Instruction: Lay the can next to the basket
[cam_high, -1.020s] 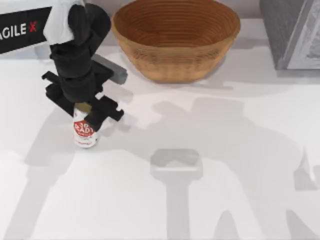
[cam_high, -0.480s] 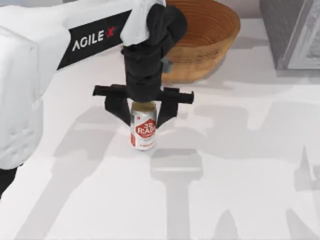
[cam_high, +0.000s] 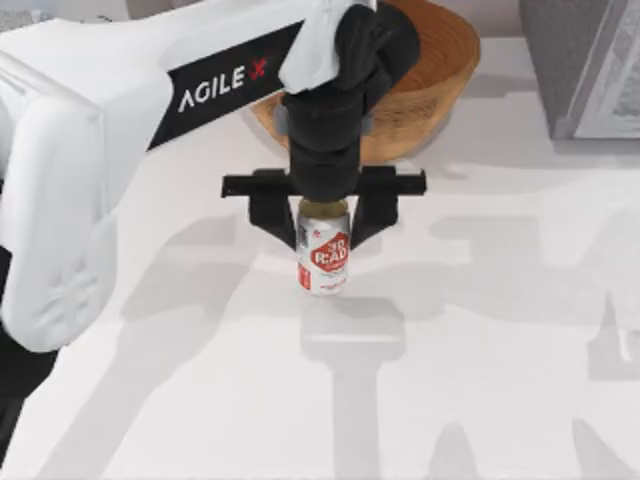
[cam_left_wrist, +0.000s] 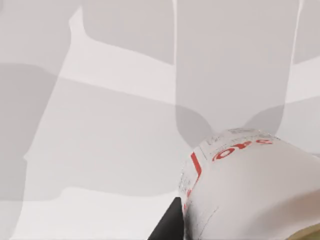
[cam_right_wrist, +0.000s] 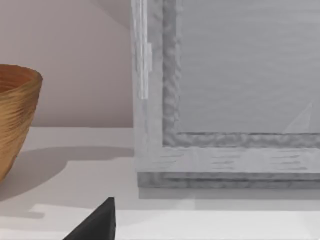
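The can (cam_high: 323, 260) is held upright, pinched by the left end effector (cam_high: 324, 222), just in front of the basket (cam_high: 420, 90) at the worktop's (cam_high: 500, 350) far edge. A grey framed panel (cam_high: 585, 65) is seen at the far right corner.

One can (cam_high: 324, 258), white with a red logo. One basket (cam_high: 425, 75), round, brown and woven. One table (cam_high: 500, 330), white. One robot arm (cam_high: 150, 120) reaches over it, white and black, ending in one gripper (cam_high: 324, 222) with two black fingers (cam_high: 268, 215). One grey framed panel (cam_high: 585, 65) stands at the table's far right corner. A single dark finger tip (cam_right_wrist: 97, 222) shows in the right wrist view.
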